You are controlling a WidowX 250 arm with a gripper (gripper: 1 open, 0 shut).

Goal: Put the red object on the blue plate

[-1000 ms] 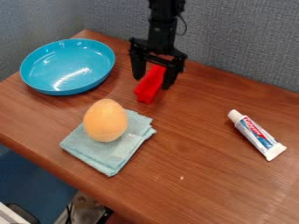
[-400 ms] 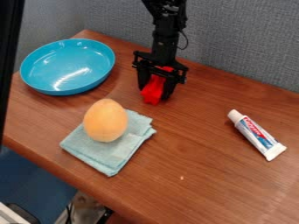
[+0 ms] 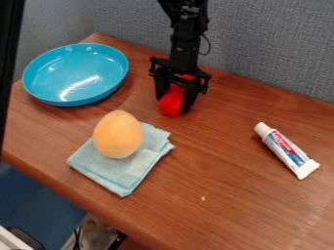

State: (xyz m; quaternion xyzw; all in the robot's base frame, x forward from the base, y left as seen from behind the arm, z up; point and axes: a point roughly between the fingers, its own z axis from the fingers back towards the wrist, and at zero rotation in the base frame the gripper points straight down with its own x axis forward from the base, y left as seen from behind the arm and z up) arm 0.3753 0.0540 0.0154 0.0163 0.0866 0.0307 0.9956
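The claw is closed on the block, its dark fingers down on either side and the red showing between and below them. The block is on the table, near the back wall, to one side of the plate and apart from it. The step in hand looks to be the grasp, with the lift still to do.

The next move calls for a straight rise, high enough for the block to pass over the plate's raised rim, then a short carry across and a release over the middle. The egg on its cloth lies nearer the table's front edge and the tube well off the other way, so neither should hinder that path.
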